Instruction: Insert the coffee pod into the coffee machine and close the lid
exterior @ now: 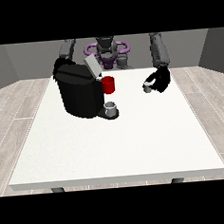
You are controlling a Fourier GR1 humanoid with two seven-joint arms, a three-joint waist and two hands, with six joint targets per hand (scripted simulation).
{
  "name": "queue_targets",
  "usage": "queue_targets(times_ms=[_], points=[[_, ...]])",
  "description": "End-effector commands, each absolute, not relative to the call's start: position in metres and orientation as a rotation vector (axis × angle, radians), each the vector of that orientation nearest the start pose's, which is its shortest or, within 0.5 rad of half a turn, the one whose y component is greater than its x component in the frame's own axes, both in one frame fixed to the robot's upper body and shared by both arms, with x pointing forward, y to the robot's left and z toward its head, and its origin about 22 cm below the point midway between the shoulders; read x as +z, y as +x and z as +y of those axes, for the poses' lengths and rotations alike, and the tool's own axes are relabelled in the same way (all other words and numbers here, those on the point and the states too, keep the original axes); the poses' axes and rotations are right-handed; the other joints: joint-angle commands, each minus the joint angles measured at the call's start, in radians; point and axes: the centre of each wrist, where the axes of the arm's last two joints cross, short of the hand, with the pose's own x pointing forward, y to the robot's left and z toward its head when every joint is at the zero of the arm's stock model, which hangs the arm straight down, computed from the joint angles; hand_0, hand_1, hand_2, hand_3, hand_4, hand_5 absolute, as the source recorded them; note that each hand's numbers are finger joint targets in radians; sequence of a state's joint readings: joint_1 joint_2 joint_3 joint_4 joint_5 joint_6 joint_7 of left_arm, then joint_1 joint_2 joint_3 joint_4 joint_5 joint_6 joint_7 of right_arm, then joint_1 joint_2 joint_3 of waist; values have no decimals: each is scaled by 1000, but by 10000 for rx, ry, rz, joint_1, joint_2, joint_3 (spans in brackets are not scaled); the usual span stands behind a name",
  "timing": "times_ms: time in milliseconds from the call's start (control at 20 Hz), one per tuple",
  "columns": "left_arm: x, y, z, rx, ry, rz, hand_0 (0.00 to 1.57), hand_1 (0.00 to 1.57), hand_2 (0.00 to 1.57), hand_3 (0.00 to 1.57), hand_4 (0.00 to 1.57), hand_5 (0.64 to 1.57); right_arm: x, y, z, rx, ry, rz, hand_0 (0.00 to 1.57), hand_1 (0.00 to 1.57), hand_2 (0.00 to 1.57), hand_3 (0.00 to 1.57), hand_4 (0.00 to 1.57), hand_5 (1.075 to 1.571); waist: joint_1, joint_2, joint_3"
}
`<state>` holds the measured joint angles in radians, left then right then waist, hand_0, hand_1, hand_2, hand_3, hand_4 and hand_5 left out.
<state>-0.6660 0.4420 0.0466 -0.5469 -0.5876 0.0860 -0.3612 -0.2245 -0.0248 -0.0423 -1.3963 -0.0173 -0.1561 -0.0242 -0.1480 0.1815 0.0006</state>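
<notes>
Robot hand at view's left [59, 65] mostly hidden behind coffee machine [79, 92] — fingers unreadable.

Even, soft light is falling from above, leaving the large white rectangular table [135, 145] glowing bright without glare; the bulky black coffee machine [79, 95] is casting only a faint shadow, and fine detail is looking soft

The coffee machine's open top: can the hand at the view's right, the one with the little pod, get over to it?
Probably yes. The hand holds the pod above bare table, and the coffee machine has its lid up.
</notes>
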Motion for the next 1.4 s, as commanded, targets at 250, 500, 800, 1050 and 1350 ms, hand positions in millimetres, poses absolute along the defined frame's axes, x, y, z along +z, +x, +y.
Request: queue_targets(times_ms=[250, 500, 800, 1050, 1350], points=[[74, 408, 339, -8994, 6081, -15395, 1243, 1243, 1327, 1315, 535, 1571, -9, 289, -214, -649, -863, -15679, 0, 0, 0, 0, 456, 1571, 19, -667, -7], [97, 427, 286, -9563, 6294, -15920, 1255, 1255, 1332, 1288, 556, 1571, -8, 301, -217, -721, -703, -15907, 0, 0, 0, 0, 475, 1571, -99, -667, -4], [118, 432, 308, -9252, 6055, -15433, 1255, 1255, 1332, 1288, 556, 1571, 10, 300, -209, -543, -313, -16023, 0, 0, 0, 0, 504, 1571, -532, -849, -8], [176, 442, 315, -8944, 6951, -16456, 1072, 1072, 1218, 1232, 520, 1571, 17, 305, -216, -476, -601, -16465, 0, 0, 0, 0, 492, 1571, -864, -411, -7], [208, 456, 270, -8119, 6921, -16502, 1239, 1239, 1262, 1198, 476, 1571, 22, 316, -220, -391, -708, -16556, 0, 0, 0, 0, 502, 1571, -1032, -78, -2]])
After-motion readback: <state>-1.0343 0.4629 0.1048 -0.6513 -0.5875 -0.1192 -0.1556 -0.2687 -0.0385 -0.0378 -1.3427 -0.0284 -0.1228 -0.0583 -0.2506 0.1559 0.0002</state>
